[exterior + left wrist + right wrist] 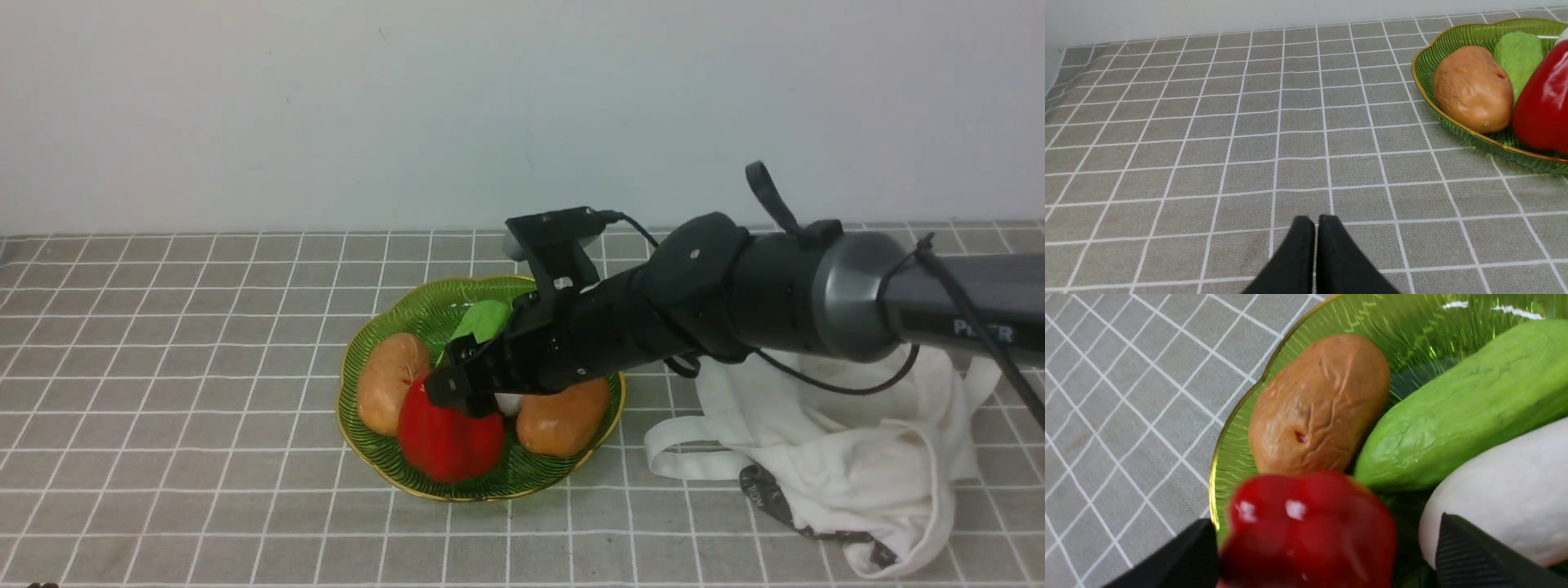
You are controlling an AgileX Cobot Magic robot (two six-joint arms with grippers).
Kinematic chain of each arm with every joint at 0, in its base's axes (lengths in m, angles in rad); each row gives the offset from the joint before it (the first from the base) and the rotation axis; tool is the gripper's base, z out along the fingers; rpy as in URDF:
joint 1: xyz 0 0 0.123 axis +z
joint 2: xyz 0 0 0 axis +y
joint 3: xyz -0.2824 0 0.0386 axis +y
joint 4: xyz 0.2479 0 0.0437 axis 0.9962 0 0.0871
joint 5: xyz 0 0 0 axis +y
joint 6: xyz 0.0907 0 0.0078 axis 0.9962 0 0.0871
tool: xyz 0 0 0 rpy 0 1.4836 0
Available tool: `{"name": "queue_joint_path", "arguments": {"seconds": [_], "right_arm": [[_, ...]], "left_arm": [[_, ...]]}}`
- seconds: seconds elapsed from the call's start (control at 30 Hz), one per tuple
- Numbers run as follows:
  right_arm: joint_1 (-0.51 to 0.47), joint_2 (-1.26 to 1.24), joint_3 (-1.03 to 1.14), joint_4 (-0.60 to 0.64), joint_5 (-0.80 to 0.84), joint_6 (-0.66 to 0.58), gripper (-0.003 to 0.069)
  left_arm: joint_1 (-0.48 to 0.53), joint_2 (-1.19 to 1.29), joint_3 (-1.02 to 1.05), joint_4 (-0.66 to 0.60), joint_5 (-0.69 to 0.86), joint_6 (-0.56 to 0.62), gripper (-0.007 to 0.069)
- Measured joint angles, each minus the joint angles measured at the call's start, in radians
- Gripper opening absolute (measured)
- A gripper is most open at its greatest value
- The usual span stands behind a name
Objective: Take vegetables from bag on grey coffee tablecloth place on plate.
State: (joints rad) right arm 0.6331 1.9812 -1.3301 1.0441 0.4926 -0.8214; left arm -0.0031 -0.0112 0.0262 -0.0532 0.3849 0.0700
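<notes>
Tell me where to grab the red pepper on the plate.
Pinch its upper body from above: the red pepper stands upright at the plate's near rim, potatoes close on both sides. The open right gripper straddles it.

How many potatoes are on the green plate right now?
2: the left potato by the plate's left rim, the right potato beside the red pepper. Others may be hidden.

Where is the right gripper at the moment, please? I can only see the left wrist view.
Observer: The right gripper is over the plate, straddling the red pepper.
Operator: Is it clamped on it?
Observer: No, the right wrist view shows a gap between one finger and the pepper.
Operator: And the bag?
Observer: The bag lies crumpled on the tablecloth, right of the plate.
</notes>
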Motion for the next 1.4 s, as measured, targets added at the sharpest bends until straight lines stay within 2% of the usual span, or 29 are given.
{"name": "queue_joint_path", "arguments": {"seconds": [0.13,0.27,0.4,0.43,0.47,0.53,0.57,0.63,0.67,0.7,0.77,0.8,0.83,0.9,0.93,1.0,1.03,1.13,1.27,1.4], "right_arm": [[0.000,-0.032,0.000,-0.060,0.002,0.000,0.0684],[0.000,-0.140,0.000,-0.125,0.002,0.028,0.0652],[-0.022,-0.296,0.000,-0.221,0.062,0.078,0.0563],[-0.035,-0.351,0.000,-0.269,0.080,0.108,0.0518],[-0.037,-0.374,0.000,-0.286,0.083,0.114,0.0510],[-0.083,-0.531,0.000,-0.408,0.107,0.224,0.0372],[-0.087,-0.543,0.000,-0.418,0.107,0.224,0.0361],[-0.148,-0.700,0.000,-0.550,0.134,0.358,0.0215],[-0.159,-0.724,0.000,-0.571,0.141,0.381,0.0176],[-0.194,-0.805,0.000,-0.644,0.176,0.474,0.0090],[-0.240,-0.917,0.000,-0.745,0.233,0.598,0.0021],[-0.244,-0.928,0.000,-0.755,0.233,0.598,0.0021],[-0.269,-1.028,0.001,-0.832,0.287,0.705,-0.0001],[-0.288,-1.173,0.036,-0.947,0.308,0.821,-0.0010],[-0.288,-1.185,0.046,-0.965,0.304,0.838,-0.0011],[-0.291,-1.319,0.117,-1.065,0.265,0.909,-0.0013],[-0.291,-1.346,0.125,-1.075,0.259,0.915,-0.0012],[-0.293,-1.581,0.300,-1.235,0.137,1.017,-0.0012],[-0.296,-1.826,0.468,-1.326,0.079,1.118,-0.0012],[-0.296,-1.968,0.584,-1.362,0.075,1.158,-0.0012]], "left_arm": [[0.000,0.000,0.000,0.000,0.000,0.000,-0.0005],[0.000,0.000,0.000,0.000,0.000,0.000,-0.0005],[0.000,0.000,0.000,0.000,0.000,0.000,-0.0005],[0.000,0.000,0.000,0.000,0.000,0.000,-0.0005],[0.000,0.000,0.000,0.000,0.000,0.000,-0.0005],[0.000,0.000,0.000,0.000,0.000,0.000,-0.0005],[0.000,0.000,0.000,0.000,0.000,0.000,-0.0005],[0.000,0.000,0.000,0.000,0.000,0.000,-0.0005],[0.000,0.000,0.000,0.000,0.000,0.000,-0.0005],[0.000,0.000,0.000,0.000,0.000,0.000,-0.0005],[0.000,0.000,0.000,0.000,0.000,0.000,-0.0005],[0.000,0.000,0.000,0.000,0.000,0.000,-0.0005],[0.000,0.000,0.000,0.000,0.000,0.000,-0.0005],[0.000,0.000,0.000,0.000,0.000,0.000,-0.0005],[0.000,0.000,0.000,0.000,0.000,0.000,-0.0005],[0.000,0.000,0.000,0.000,0.000,0.000,-0.0005],[0.000,0.000,0.000,0.000,0.000,0.000,-0.0005],[0.000,0.000,0.000,0.000,0.000,0.000,-0.0005],[0.000,0.000,0.000,0.000,0.000,0.000,-0.0005],[0.000,0.000,0.000,0.000,0.000,0.000,-0.0005]]}}
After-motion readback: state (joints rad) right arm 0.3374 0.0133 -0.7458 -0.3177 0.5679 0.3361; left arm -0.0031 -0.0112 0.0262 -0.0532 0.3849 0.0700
